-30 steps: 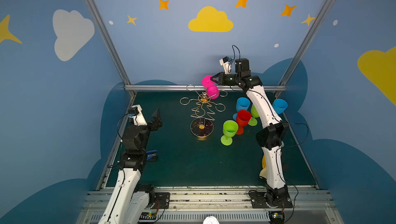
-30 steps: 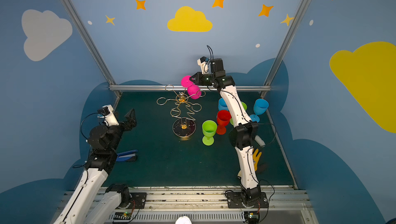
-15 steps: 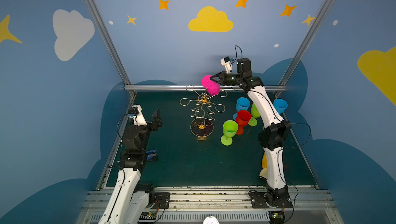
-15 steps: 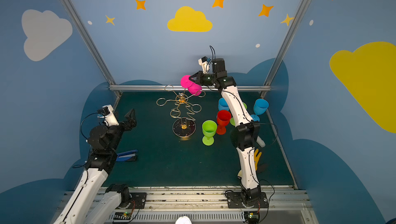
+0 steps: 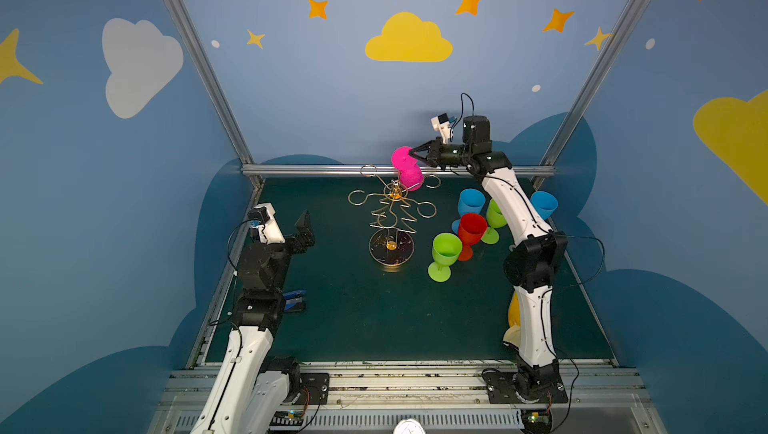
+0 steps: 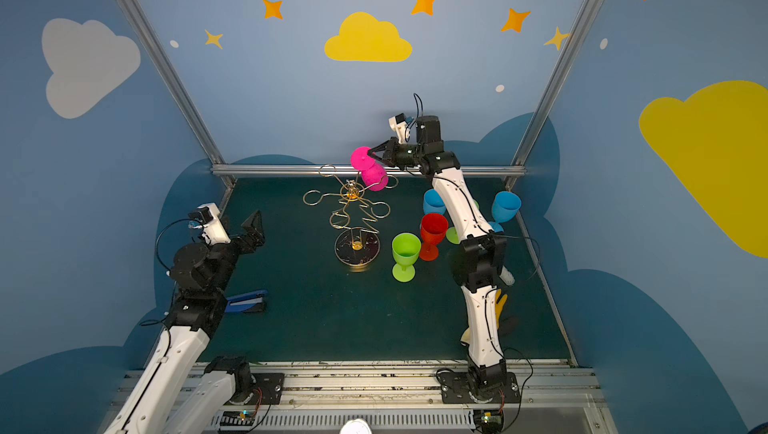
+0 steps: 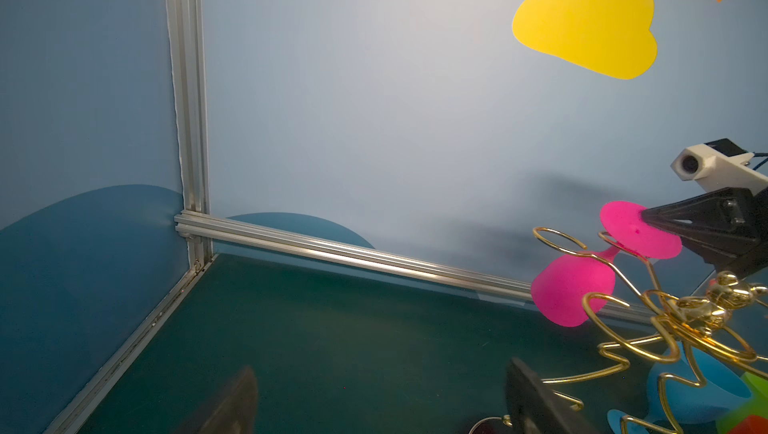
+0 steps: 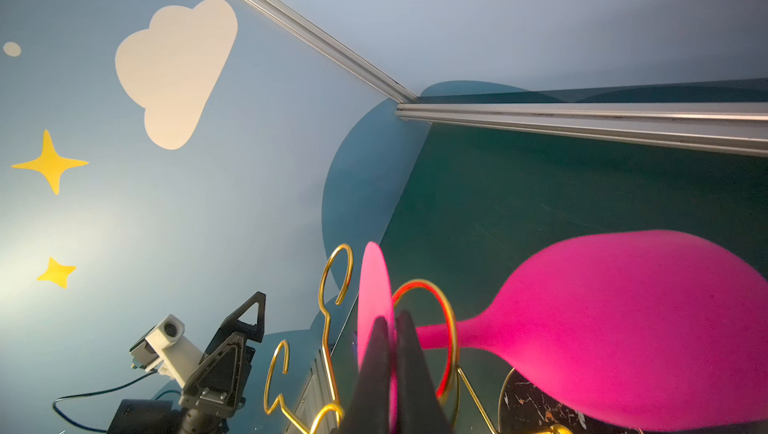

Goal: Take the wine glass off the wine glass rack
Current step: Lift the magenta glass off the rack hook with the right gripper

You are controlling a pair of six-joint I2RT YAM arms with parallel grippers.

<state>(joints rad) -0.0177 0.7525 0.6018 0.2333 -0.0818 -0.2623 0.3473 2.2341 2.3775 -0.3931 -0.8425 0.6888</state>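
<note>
A pink wine glass (image 5: 410, 178) (image 6: 375, 178) (image 7: 569, 290) (image 8: 623, 328) hangs upside down, tilted, in a back-right loop of the gold wire wine glass rack (image 5: 391, 247) (image 6: 357, 247) (image 7: 685, 311) (image 8: 451, 328). Its stem passes through the loop. My right gripper (image 5: 411, 155) (image 6: 369, 155) (image 8: 392, 324) reaches in from the right, high over the rack, shut on the glass's flat round foot. My left gripper (image 5: 306, 229) (image 6: 254, 225) (image 7: 380, 369) hangs open and empty at the left, well apart from the rack.
Green (image 5: 444, 253), red (image 5: 471, 230) and blue (image 5: 470, 203) glasses stand on the green mat right of the rack, under my right arm. Another blue glass (image 5: 543, 203) stands near the right wall. A blue tool (image 6: 247, 301) lies by the left arm.
My right gripper has closed fully on the glass's foot and its wrist has shifted slightly. The glass has barely moved on the rack. The left arm is still.
</note>
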